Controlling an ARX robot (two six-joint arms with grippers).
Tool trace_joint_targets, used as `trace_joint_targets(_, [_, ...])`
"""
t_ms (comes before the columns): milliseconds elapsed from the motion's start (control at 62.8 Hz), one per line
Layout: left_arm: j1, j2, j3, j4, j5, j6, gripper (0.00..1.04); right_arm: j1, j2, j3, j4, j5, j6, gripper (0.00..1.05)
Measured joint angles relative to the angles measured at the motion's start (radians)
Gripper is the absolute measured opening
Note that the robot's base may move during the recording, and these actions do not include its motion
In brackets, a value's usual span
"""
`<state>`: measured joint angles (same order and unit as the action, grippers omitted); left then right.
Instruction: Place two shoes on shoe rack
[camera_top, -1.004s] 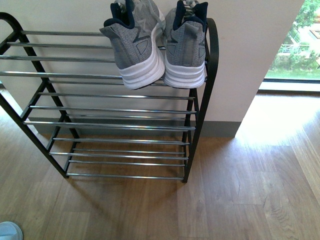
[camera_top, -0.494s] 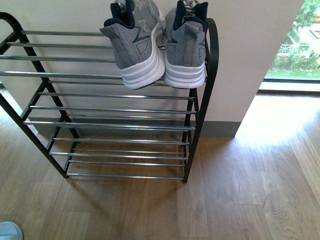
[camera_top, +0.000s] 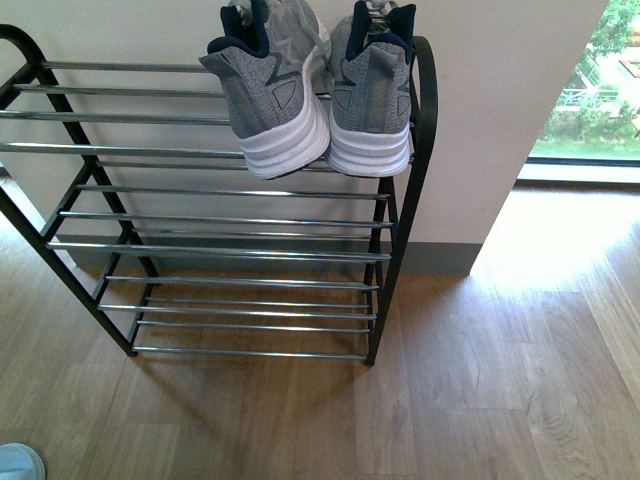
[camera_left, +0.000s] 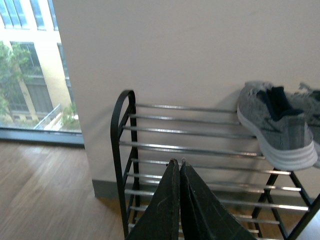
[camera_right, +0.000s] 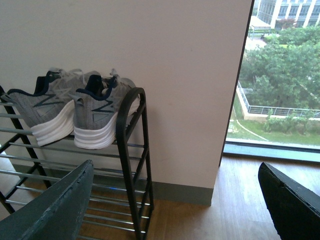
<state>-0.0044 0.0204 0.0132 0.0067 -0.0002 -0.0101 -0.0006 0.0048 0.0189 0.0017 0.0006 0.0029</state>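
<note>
Two shoes are up: one grey knit sneaker with a thick white sole touches its twin on the top tier of the black-framed shoe rack with chrome bars. They sit at its right end with heels overhanging the front bar. Nothing has shifted since a second ago, so the task looks finished. The left arm's fingers are pressed together and the right arm's fingers are spread wide, both empty and well apart from the shoes.

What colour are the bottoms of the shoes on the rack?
White. The soles show best in the front view.
</note>
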Motion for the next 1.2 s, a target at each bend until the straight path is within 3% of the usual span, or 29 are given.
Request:
trace_joint_targets(398, [0.001,-0.004,0.000,-0.007,0.000,0.000,0.02,0.000,0.000,0.000,0.000,0.000,0.000,0.95])
trace_joint_targets(606, [0.001,-0.004,0.000,-0.007,0.000,0.000,0.38,0.000,0.000,0.000,0.000,0.000,0.000,0.95])
trace_joint_targets(781, [0.001,-0.004,0.000,-0.007,0.000,0.000,0.81,0.000,0.000,0.000,0.000,0.000,0.000,0.95])
trace_joint_targets(860, [0.001,-0.004,0.000,-0.007,0.000,0.000,0.95,0.000,0.000,0.000,0.000,0.000,0.000,0.95])
trace_joint_targets(1195, [0.002,-0.004,0.000,-0.007,0.001,0.002,0.95,0.000,0.000,0.000,0.000,0.003,0.000,0.95])
